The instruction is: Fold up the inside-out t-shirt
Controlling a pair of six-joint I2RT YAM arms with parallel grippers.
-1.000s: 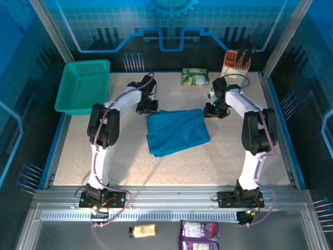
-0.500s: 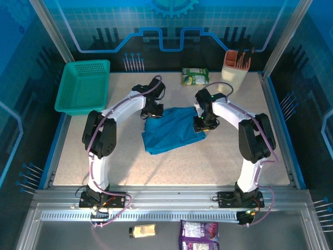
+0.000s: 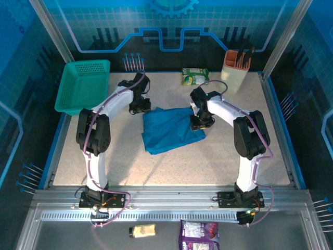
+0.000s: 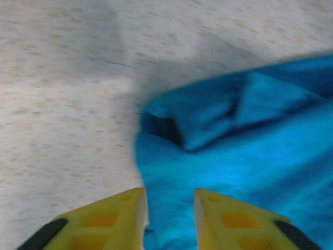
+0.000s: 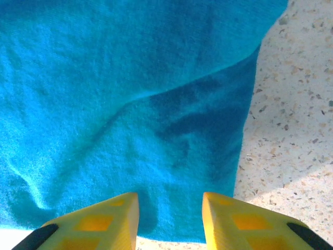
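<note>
Far left on the speckled pale table sits a teal plastic mesh basket, well apart from everything else. To its right the left end effector hangs low over the table, just beside the far left corner of the plain medium-blue soft cloth t-shirt. In its wrist view the yellow fingers stand a little apart with nothing pinched between them. The rumpled corner of the t-shirt, with a small dark fold in it, lies just ahead. The cloth's edge runs under the gap, and one finger is over bare table.

The t-shirt lies in the middle of the table as a folded, roughly four-sided bundle, skewed so that one corner points toward the near left. The right end effector is down at the t-shirt's right edge, toward its near side. Its yellow fingers are partway open over flat cloth, gripping nothing that I can see. A soft crease runs across the cloth ahead of them, and bare table shows beside the cloth's edge.

At the far edge of the table lies a green snack packet. Further right stands a pale orange cup with dark utensils in it.
</note>
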